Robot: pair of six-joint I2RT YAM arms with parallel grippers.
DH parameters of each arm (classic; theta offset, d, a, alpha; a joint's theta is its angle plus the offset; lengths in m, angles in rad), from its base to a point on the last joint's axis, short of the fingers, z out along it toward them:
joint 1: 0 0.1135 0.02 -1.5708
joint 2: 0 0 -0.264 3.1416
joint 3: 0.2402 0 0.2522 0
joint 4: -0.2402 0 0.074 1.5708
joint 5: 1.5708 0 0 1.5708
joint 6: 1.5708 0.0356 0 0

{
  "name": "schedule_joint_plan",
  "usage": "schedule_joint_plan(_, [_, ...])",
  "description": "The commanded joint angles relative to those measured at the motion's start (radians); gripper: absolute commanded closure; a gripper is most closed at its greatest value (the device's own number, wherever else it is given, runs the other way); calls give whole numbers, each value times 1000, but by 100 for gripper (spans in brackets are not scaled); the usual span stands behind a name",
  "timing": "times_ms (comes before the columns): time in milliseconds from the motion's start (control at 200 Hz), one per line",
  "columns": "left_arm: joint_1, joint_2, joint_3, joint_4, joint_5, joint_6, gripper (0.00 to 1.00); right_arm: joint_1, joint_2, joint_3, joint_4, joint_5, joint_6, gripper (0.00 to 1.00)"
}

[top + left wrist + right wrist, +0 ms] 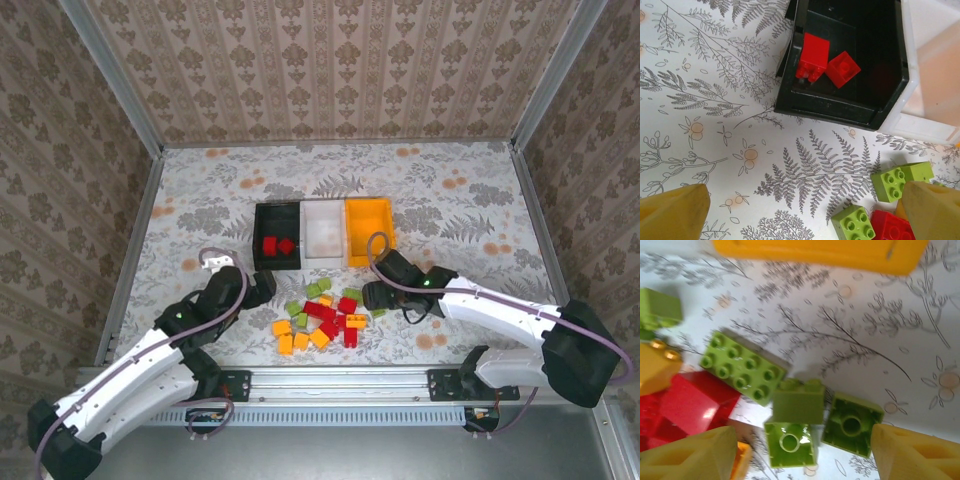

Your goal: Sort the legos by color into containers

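Right gripper (804,435) hangs low over the right edge of the lego pile, fingers spread wide and holding nothing, with three small green bricks (799,400) huddled between them. The left gripper (805,192) is likewise spread and empty, just in front of the black bin (840,107). On the patterned table (450,200) the containers stand joined in a row of three: black bin, white bin (322,230), orange bin (368,228). The legos (322,318) lie loose just in front of them, packed too tightly to count surely from above. Two red bricks (812,55) already lie in the black bin, so green likely belongs in the white one. Five green bricks show at the right wrist: one long eight-stud brick (742,365), one at the far left, and the three huddled ones. To grip cleanly, I judge the right gripper should centre on a single brick, the upturned one (852,422) at the huddle's edge, so it does not pinch two together.
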Motion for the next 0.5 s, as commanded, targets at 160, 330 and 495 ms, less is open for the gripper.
schedule_joint_plan(160, [22, 8, -27, 36, 47, 7, 0, -74, 45, -22, 44, 44, 35, 30])
schedule_joint_plan(330, [30, -2, -34, 22, 48, 6, 0, -77, 46, -28, 18, 37, 27, 32])
schedule_joint_plan(495, [41, -5, -44, 30, 55, 3, 0, -86, 36, -69, 13, 50, 40, 40])
